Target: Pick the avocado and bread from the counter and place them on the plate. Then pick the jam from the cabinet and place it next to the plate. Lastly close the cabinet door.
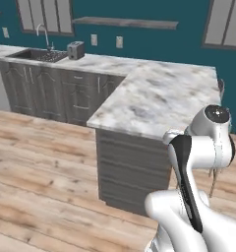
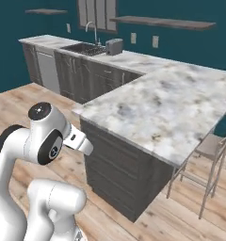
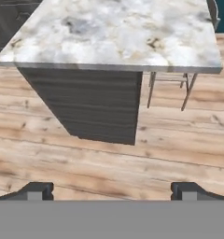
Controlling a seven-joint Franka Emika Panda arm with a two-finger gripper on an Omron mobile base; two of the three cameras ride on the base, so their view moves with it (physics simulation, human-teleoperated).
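gripper (image 3: 112, 190) spread wide and empty, facing the marble counter (image 3: 118, 32) end over wood floor (image 3: 109, 158); risk: arm could clip the slab edge when the base drives.

A home kitchen — marble counter (image 2: 157, 101) on grey cabinets, wood-plank floor (image 1: 36, 162). A sink (image 2: 82, 47) with a tap and a toaster (image 2: 114, 46) sit along the teal back wall — a stool (image 2: 211, 150) stands at the counter's right edge.
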